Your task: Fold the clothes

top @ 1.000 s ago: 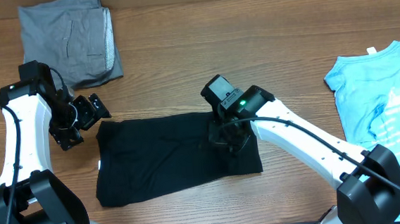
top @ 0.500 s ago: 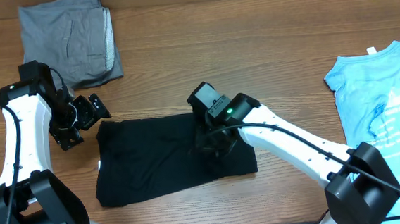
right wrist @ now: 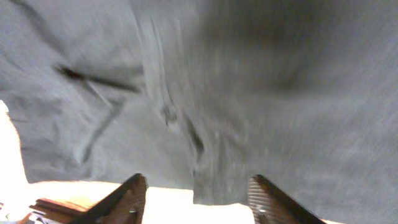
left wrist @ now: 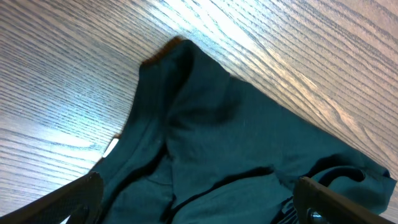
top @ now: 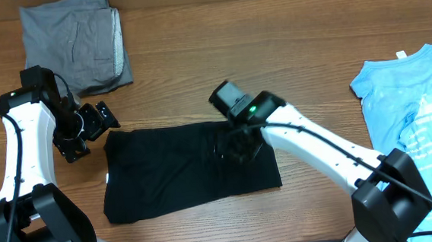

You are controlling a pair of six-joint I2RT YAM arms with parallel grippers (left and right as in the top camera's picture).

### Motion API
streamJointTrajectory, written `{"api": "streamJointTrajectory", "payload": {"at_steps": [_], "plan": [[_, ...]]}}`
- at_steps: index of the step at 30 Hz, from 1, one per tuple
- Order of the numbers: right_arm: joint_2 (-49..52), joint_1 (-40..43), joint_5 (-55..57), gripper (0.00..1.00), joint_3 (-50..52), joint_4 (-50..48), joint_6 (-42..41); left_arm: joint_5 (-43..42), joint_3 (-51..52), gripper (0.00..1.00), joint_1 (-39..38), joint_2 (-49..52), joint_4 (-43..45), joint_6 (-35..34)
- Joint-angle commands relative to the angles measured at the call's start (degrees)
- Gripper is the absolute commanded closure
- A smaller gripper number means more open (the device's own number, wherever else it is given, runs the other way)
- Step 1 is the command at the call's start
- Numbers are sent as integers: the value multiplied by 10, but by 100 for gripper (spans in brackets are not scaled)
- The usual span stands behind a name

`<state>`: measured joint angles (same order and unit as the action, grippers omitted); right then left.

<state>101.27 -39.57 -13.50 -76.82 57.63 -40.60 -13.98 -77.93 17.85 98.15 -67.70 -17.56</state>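
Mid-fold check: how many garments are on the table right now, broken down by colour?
Black short-sleeved T-shirt: 1
Grey folded garment: 1
Light-blue T-shirt with white print: 1
Total: 3 garments

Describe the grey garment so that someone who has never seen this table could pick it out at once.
From overhead, go to the far-left corner of the wooden table. There lies the grey garment, folded into a rough square. It is the only grey piece: the black T-shirt lies mid-table, the light-blue T-shirt at the right edge.
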Motion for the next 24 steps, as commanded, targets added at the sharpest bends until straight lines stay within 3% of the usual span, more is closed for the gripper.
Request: {"api": "streamJointTrajectory", "payload": {"at_steps": [1, 4, 13, 24], "plan": [[1, 28, 5, 41, -21, -14, 32, -5, 4, 0, -3, 0, 0, 13], [4, 52, 5, 44, -20, -36, 49, -5, 4, 0, -3, 0, 0, 13], [43, 85, -33, 69, -20, -92, 50, -5, 4, 0, -3, 0, 0, 13], [113, 85, -46, 68, -19, -115, 50, -5, 4, 0, -3, 0, -2, 13]]}}
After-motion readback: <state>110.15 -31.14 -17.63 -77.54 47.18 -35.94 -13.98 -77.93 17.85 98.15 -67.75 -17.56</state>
